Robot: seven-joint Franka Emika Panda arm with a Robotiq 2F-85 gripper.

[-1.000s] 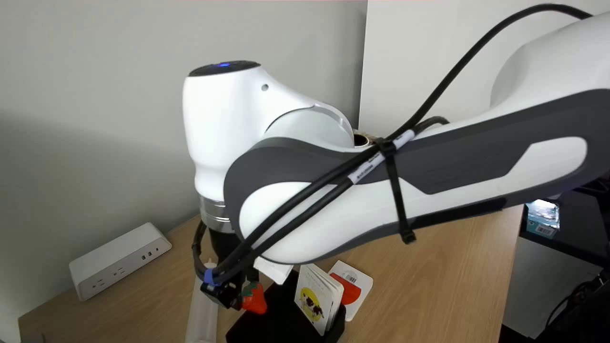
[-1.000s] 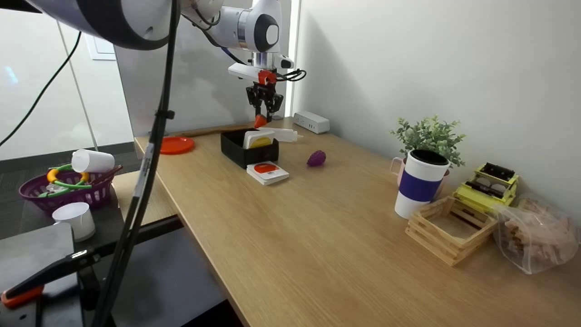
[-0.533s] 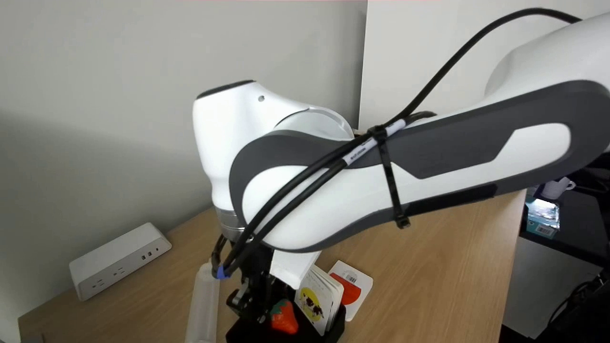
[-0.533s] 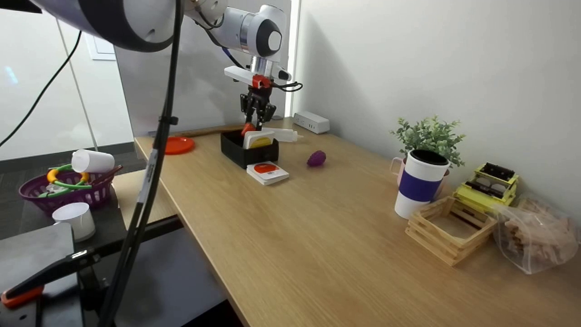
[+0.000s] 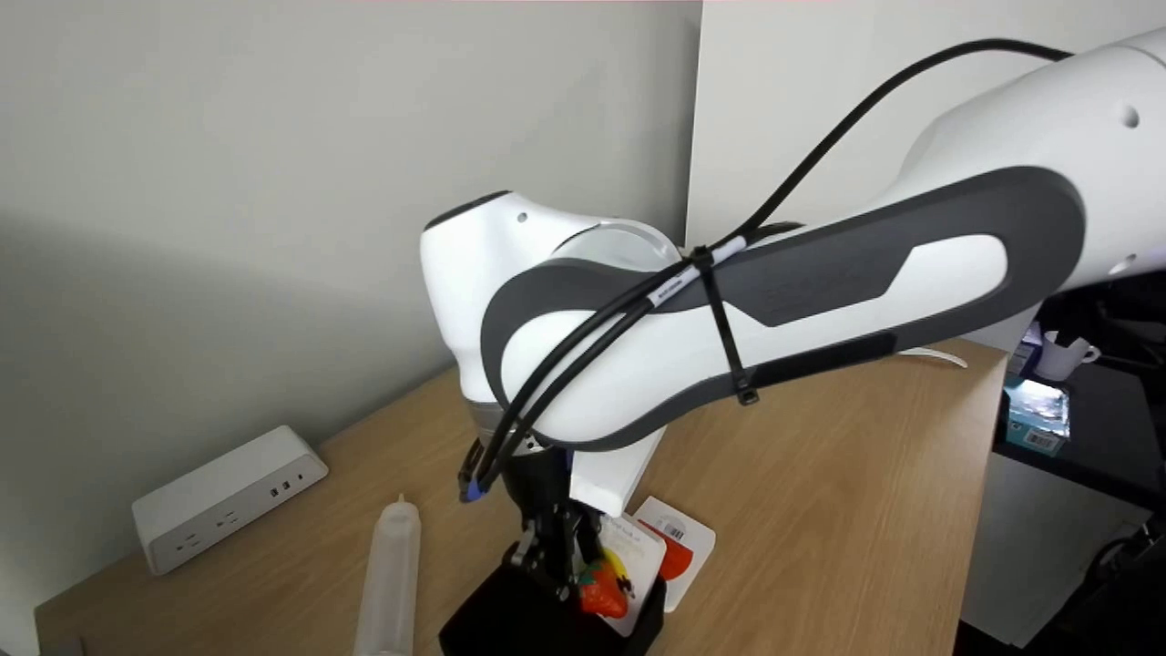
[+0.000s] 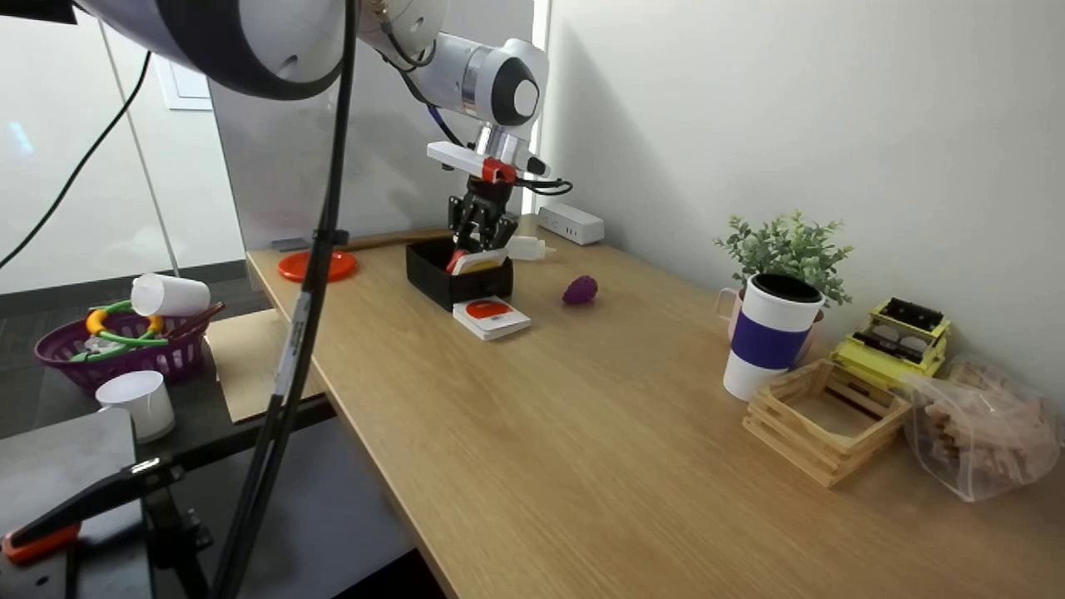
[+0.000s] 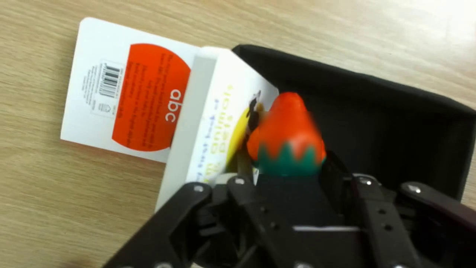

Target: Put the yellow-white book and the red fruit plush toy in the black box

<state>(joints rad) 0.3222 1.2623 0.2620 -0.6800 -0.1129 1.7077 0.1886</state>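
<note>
The red fruit plush toy (image 7: 292, 130), a strawberry with a green leafy top, sits between the fingers of my gripper (image 7: 288, 160), which is shut on it. It hangs at the black box (image 7: 357, 80), on the side where the yellow-white book (image 7: 206, 123) stands. That book is in the box, leaning outward over one wall; its cow picture is partly covered by the toy. In an exterior view the toy (image 5: 603, 590) overlaps the book's cover (image 5: 642, 556), and whether they touch I cannot tell. My gripper (image 6: 474, 249) reaches down over the black box (image 6: 453, 287) in an exterior view.
A white book with a red-orange disc (image 6: 491, 316) lies against the box's outside. Near it are a clear bottle (image 5: 390, 574), a white socket box (image 5: 228, 501), a purple toy (image 6: 580, 289) and a red plate (image 6: 341, 264). A cup (image 6: 765, 337) and wooden crate (image 6: 824, 424) stand farther off.
My gripper has come down and across with the strawberry, over the box, up against the book. The book now leans farther outward.
</note>
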